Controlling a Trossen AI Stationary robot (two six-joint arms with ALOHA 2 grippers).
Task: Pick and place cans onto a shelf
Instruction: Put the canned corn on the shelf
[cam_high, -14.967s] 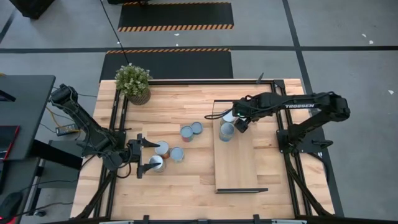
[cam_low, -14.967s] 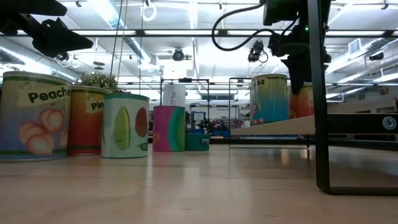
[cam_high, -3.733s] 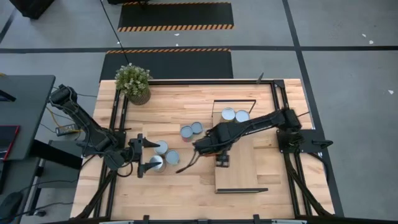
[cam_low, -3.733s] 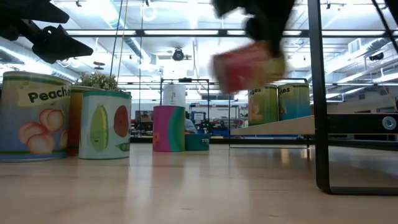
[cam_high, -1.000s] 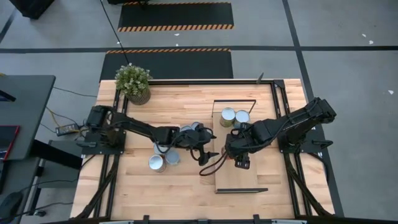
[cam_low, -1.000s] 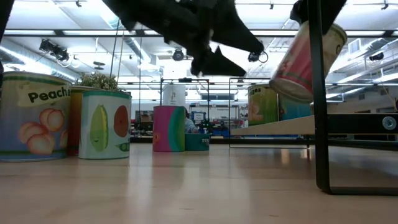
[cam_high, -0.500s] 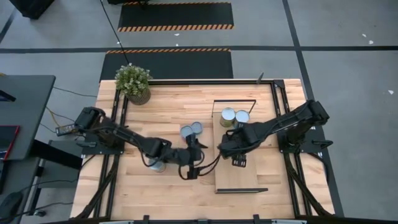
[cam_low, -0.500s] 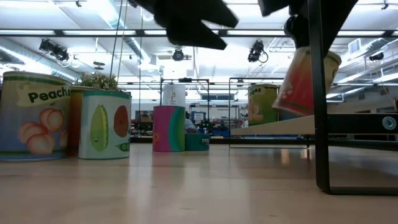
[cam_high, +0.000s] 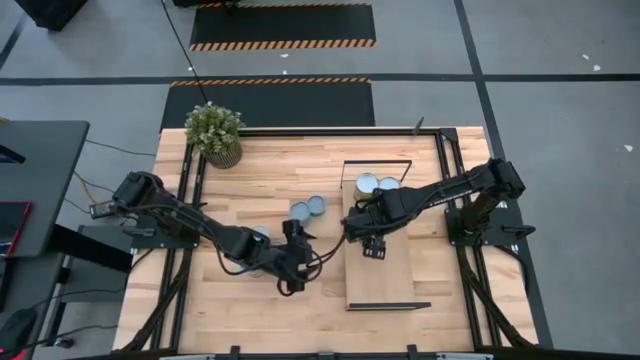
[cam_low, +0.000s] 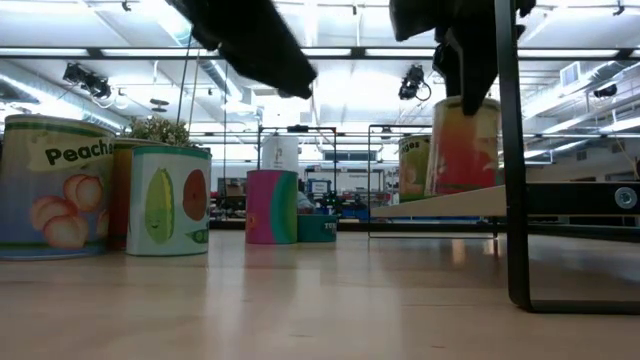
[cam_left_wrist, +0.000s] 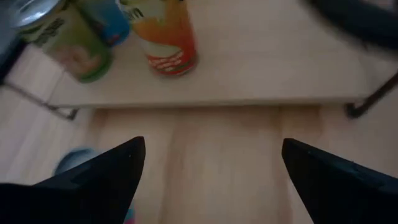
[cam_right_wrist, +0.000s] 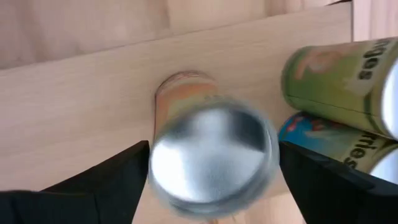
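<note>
My right gripper (cam_right_wrist: 214, 144) is open over the shelf (cam_high: 380, 280). Its fingers stand on either side of the silver top of an orange can (cam_right_wrist: 211, 155), and I see no touch. This can stands upright on the shelf board in the low view (cam_low: 462, 145), next to a green can (cam_right_wrist: 336, 74) and a blue one (cam_right_wrist: 323, 146). My left gripper (cam_high: 297, 262) is open and empty above the table, left of the shelf. More cans stand on the table (cam_high: 300, 211) (cam_high: 316, 205) (cam_low: 55, 185) (cam_low: 170, 200) (cam_low: 272, 205).
A potted plant (cam_high: 214, 132) stands at the table's far left corner. A black shelf leg (cam_low: 510, 150) stands close to the low camera. The shelf's near half (cam_high: 378, 270) holds no cans. The left arm lies over the cans at the table's left (cam_high: 258, 238).
My right gripper has gone a little toward the table's left and far edge over the shelf. The orange can has gone from tilted in the air to upright on the shelf board. My left gripper has drawn back from the shelf toward the table's left and near edge.
</note>
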